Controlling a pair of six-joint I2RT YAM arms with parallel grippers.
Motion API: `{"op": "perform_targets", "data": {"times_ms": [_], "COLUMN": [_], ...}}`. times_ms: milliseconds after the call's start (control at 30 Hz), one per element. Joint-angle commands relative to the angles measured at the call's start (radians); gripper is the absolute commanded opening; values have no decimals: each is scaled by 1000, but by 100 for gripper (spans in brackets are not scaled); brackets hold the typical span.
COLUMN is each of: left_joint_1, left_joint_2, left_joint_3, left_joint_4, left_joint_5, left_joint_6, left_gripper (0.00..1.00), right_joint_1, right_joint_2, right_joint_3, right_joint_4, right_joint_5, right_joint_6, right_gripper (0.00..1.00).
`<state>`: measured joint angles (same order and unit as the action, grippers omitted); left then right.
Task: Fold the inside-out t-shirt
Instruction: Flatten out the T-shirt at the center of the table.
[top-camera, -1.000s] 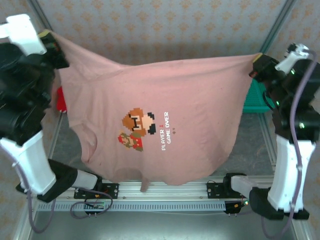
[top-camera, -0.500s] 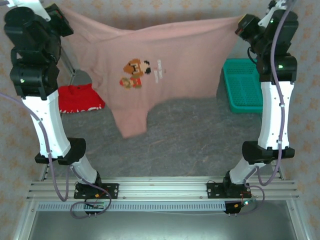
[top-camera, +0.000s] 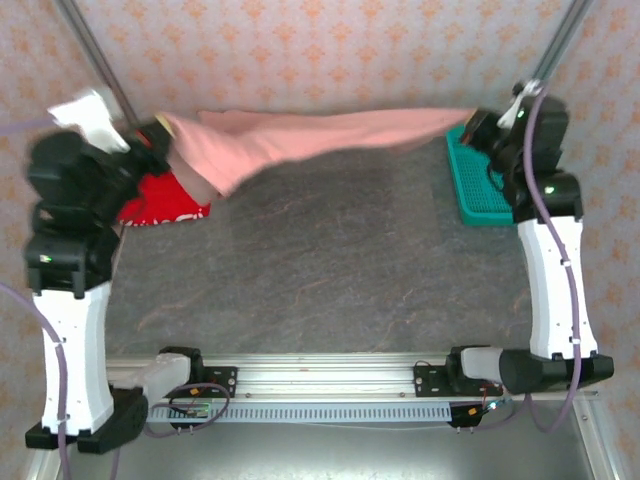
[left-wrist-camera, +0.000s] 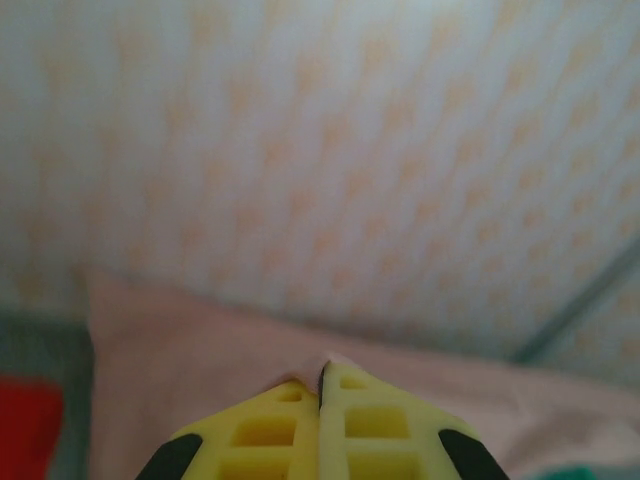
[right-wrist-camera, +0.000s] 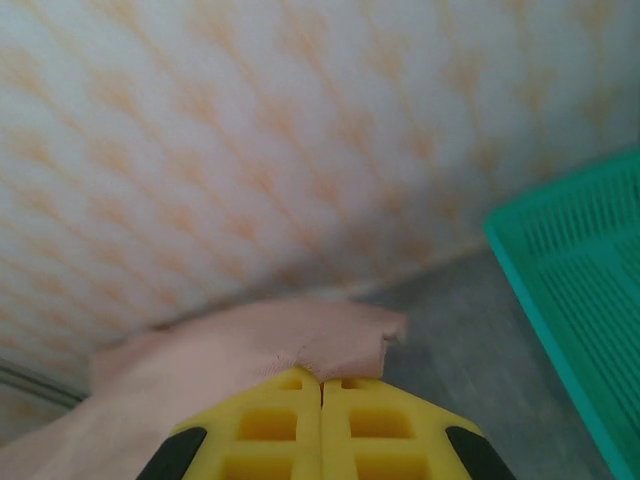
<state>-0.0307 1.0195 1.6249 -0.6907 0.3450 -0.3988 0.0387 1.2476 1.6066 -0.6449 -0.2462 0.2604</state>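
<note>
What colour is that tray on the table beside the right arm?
The tray is teal green with a fine grid floor, clearest in the right wrist view.

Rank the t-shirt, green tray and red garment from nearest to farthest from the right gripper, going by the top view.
1. t-shirt: clamped in the right gripper, stretching away to the left.
2. green tray: just beside the gripper, at the right.
3. red garment: far left.
</note>
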Motion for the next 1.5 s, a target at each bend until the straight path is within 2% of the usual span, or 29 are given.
{"op": "perform_targets", "data": {"times_ms": [0, 133, 233, 333, 567, 733, 1000, 1100, 1300, 1467], "left_joint_1": [-56, -82, -118, -125, -167, -166, -164, -152, -143, -144], "left_joint_2": [-145, -316, -343, -330, -302, -357, -363, -361, -344, -345], "left_joint_3": [-343, -832, -1037, -1120, -1120, -1066, -884, -854, -898, -1047], "left_joint_4": [-54, 6, 61, 60, -9, -92, -245, -291, -291, -231], "left_joint_5": [94, 161, 150, 138, 105, 93, 68, 47, 82, 162], "left_joint_6": [-84, -232, -283, -281, -316, -344, -319, -305, -305, -356], "left_gripper": [0, 0, 0, 0, 0, 0, 0, 0, 0, 0], "right_joint_1": [-3, -3, -19, -70, -112, -136, -166, -184, -187, -187], "right_joint_2": [-94, -87, -30, 24, 114, 141, 65, 42, 74, 129], "right_joint_3": [-263, -565, -717, -783, -816, -791, -714, -700, -663, -701], "right_joint_4": [36, 50, 66, 92, 108, 79, -30, -50, -81, -21], "right_joint_5": [18, -45, -46, -50, -32, 6, 103, 101, 92, 97], "right_joint_6": [21, 109, 150, 162, 143, 107, 56, 52, 33, 51], "right_gripper": [0, 0, 0, 0, 0, 0, 0, 0, 0, 0]}}
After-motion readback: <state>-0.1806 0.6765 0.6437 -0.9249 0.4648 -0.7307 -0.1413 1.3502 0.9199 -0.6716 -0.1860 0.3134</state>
